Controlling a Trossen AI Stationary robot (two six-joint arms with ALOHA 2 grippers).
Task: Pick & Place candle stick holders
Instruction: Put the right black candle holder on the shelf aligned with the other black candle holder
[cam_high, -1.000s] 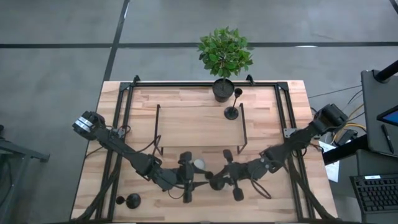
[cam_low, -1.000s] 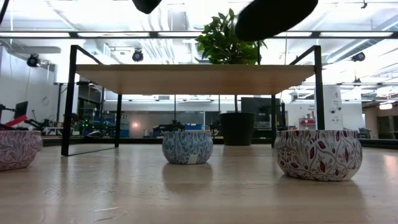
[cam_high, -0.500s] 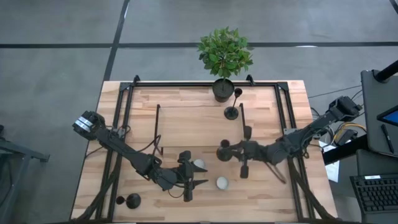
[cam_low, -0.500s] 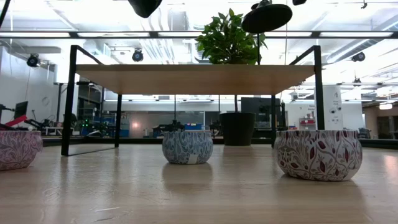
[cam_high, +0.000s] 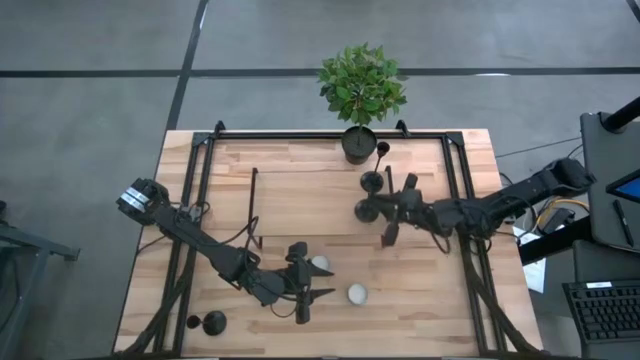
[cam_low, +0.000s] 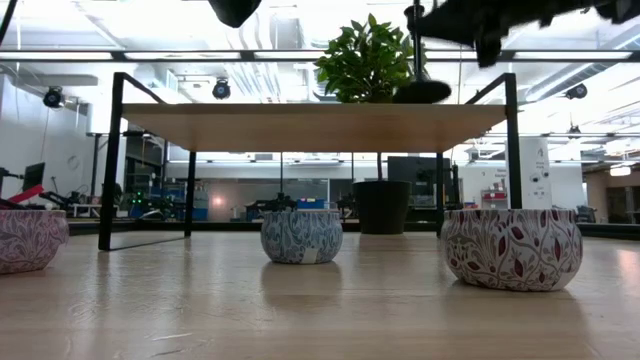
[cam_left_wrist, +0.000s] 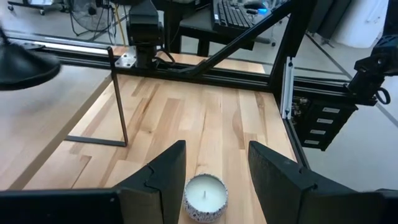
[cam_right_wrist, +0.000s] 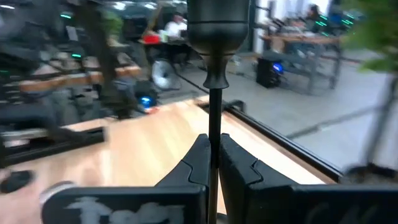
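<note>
Surroundings: light butcher-block table (cam_high: 300, 190) with black metal framing along its edges. A low shelf (cam_low: 320, 125), wood top on thin black legs, stands mid-table. A leafy green plant in a black plant pot (cam_high: 358, 143) sits at the far edge. Patterned tealight candles rest on the near part of the table; one (cam_left_wrist: 206, 197) lies just ahead of the left gripper's spread fingers, another (cam_high: 357, 294) just beside it.

Left gripper (cam_high: 303, 290): near the table's front, fingers apart, holding nothing.

Right gripper (cam_high: 388, 212): over the shelf's right end, fingers clenched on the thin stem of a candle stick holder (cam_right_wrist: 213, 74). The right wrist view shows the stem pinched between both fingers, the cup end above them. In the low view its round base disc (cam_low: 421, 91) hangs just above the shelf top; whether it touches, cannot tell.

Other holders: a second one (cam_high: 373, 180) stands on the shelf near the pot, just beside the held one. A third (cam_high: 213, 321) sits at the table's front left corner.

Materials: holders matte black metal; disc base, slender rod.
</note>
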